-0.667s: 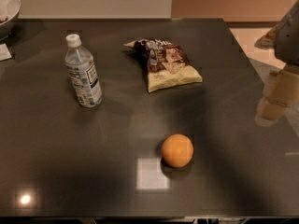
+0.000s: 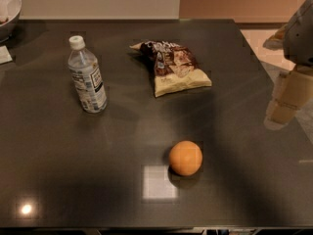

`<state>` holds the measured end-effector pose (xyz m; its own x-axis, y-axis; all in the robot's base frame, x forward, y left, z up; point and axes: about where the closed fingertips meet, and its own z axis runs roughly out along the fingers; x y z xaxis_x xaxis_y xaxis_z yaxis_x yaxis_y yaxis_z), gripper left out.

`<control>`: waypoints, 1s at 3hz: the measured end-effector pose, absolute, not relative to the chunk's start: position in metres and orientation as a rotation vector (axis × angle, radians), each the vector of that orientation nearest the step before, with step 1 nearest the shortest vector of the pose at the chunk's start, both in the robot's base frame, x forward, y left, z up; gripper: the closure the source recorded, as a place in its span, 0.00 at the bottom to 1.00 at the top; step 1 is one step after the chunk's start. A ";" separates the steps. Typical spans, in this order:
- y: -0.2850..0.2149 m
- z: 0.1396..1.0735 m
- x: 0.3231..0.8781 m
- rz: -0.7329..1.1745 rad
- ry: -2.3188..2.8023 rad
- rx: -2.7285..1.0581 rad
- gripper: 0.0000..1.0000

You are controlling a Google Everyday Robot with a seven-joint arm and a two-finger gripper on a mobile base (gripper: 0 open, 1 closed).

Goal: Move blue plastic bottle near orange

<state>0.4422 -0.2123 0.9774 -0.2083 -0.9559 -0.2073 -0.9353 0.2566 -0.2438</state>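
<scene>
The blue plastic bottle stands upright at the left of the dark table, white cap on top, label facing me. The orange sits toward the front, right of the middle, well apart from the bottle. My gripper hangs at the right edge of the view, over the table's right edge, far from both and holding nothing that I can see.
A brown-and-cream snack bag lies at the back middle, between bottle and gripper. A bowl sits at the back left corner with a white card next to it. The dark table shows a bright square reflection beside the orange.
</scene>
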 end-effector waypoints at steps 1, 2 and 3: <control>-0.184 0.970 0.460 -0.023 2.168 -1.792 0.00; -0.147 0.956 0.481 0.074 2.109 -1.838 0.00; -0.108 0.944 0.500 0.170 2.055 -1.852 0.00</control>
<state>0.4997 -0.1082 0.9437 -0.0697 -0.9352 -0.3471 -0.9796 0.1299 -0.1532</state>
